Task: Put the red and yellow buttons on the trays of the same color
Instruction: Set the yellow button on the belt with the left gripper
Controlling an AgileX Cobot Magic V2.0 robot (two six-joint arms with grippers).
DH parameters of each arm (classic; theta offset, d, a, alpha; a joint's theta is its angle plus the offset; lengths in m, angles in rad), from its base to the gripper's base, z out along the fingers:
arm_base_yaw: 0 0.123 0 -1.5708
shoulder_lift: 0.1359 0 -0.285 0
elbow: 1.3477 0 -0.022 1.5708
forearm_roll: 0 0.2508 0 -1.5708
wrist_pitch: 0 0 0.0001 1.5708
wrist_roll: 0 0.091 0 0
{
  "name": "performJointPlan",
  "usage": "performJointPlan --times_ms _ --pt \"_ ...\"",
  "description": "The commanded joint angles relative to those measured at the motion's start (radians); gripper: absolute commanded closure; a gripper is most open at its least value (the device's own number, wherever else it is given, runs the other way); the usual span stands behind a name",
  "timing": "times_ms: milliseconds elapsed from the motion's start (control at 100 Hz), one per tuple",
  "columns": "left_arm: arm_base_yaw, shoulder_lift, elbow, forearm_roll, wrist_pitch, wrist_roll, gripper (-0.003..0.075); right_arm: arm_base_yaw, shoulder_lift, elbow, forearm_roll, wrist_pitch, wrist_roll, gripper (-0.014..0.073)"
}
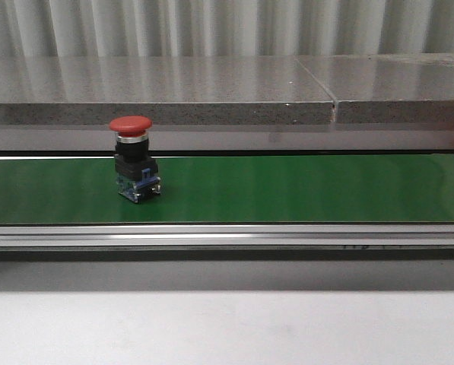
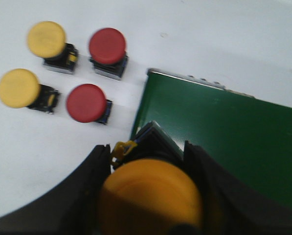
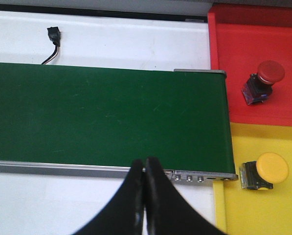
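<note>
A red button (image 1: pixel 134 167) stands upright on the green belt (image 1: pixel 287 188) at its left part in the front view. My left gripper (image 2: pixel 148 152) is shut on a yellow button (image 2: pixel 150 196), held above the belt's end (image 2: pixel 204 127). On the white table beside it sit two yellow buttons (image 2: pixel 47 39) (image 2: pixel 19 88) and two red buttons (image 2: pixel 107 46) (image 2: pixel 86 103). My right gripper (image 3: pixel 145 166) is shut and empty over the belt's near rail. The red tray (image 3: pixel 253 58) holds a red button (image 3: pixel 263 81); the yellow tray (image 3: pixel 263 210) holds a yellow button (image 3: pixel 265 171).
A grey stone ledge (image 1: pixel 211 91) runs behind the belt. A metal rail (image 1: pixel 227 234) borders the belt's near side. A small black plug with a cable (image 3: pixel 53 39) lies on the white table beyond the belt.
</note>
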Motion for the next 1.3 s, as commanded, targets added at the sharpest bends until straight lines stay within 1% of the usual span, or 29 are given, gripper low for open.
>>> performJointPlan --times_ms 0,100,330,370,410,460,490,510,550,560,580,590,600,630,650,680,700,750,790,920,1290 --pt "-0.055 -0.017 -0.012 -0.008 -0.024 0.021 0.0740 0.000 -0.005 -0.025 0.003 -0.064 -0.007 0.0661" --pt "-0.087 0.015 0.005 0.014 -0.028 0.021 0.0740 0.000 -0.005 -0.025 0.003 -0.064 -0.007 0.0661" --pt "-0.092 0.098 0.011 0.021 -0.017 0.021 0.0739 0.000 -0.005 -0.025 0.003 -0.064 -0.007 0.0661" --pt "-0.092 0.106 0.011 0.019 -0.014 0.021 0.0734 0.000 -0.005 -0.025 0.003 -0.064 -0.007 0.0661" --pt "-0.092 0.113 0.011 0.017 -0.008 0.021 0.0711 0.000 -0.005 -0.025 0.003 -0.064 -0.007 0.0661" --pt "-0.092 0.115 0.011 0.015 -0.005 0.021 0.0650 0.000 -0.005 -0.025 0.003 -0.064 -0.007 0.0661" --pt "-0.092 0.115 0.011 0.015 -0.003 0.023 0.0585 0.000 -0.005 -0.025 0.003 -0.064 -0.007 0.0661" --pt "-0.092 0.115 0.011 0.015 -0.003 0.026 0.0555 0.000 -0.005 -0.025 0.003 -0.064 -0.007 0.0661" --pt "-0.092 0.115 0.011 0.009 -0.002 0.035 0.0449 0.000 -0.005 -0.025 0.003 -0.064 -0.007 0.0661" --pt "-0.092 0.115 0.011 0.008 0.000 0.035 0.0409 0.000 -0.005 -0.025 0.003 -0.064 -0.007 0.0661" --pt "-0.092 0.115 0.011 0.004 0.002 0.037 0.0370 0.000 -0.005 -0.025 0.003 -0.064 -0.007 0.0661" --pt "-0.092 0.115 0.011 0.003 0.003 0.037 0.0329 0.000 -0.005 -0.025 0.003 -0.064 -0.007 0.0661" --pt "-0.092 0.115 0.011 -0.001 0.005 0.037 0.0309 0.000 -0.005 -0.025 0.003 -0.064 -0.007 0.0661" --pt "-0.092 0.115 0.011 -0.006 0.008 0.037 0.0211 0.000 -0.005 -0.025 0.003 -0.064 -0.007 0.0661" --pt "-0.092 0.115 0.011 -0.012 0.010 0.037 0.0174 0.000 -0.005 -0.025 0.003 -0.064 -0.007 0.0661" --pt "-0.092 0.115 0.011 -0.017 0.016 0.037 0.0096 0.000 -0.005 -0.025 0.003 -0.064 -0.007 0.0661" --pt "-0.092 0.115 0.011 -0.019 0.018 0.041 0.0059 0.000 -0.005 -0.025 0.003 -0.064 -0.007 0.0661" --pt "-0.099 0.108 0.011 -0.022 0.020 0.050 0.0008 0.000 -0.005 -0.025 0.003 -0.064 -0.007 0.0661" --pt "-0.104 0.099 0.011 -0.022 0.017 0.054 0.0014 0.000 -0.005 -0.025 0.003 -0.064 -0.007 0.0661" --pt "-0.142 0.042 0.011 -0.022 -0.015 0.073 0.0069 0.000 -0.005 -0.025 0.003 -0.064 -0.007 0.0661" --pt "-0.265 -0.215 0.024 -0.022 -0.082 0.094 0.0071 0.000 -0.005 -0.025 0.003 -0.064 -0.007 0.0661"
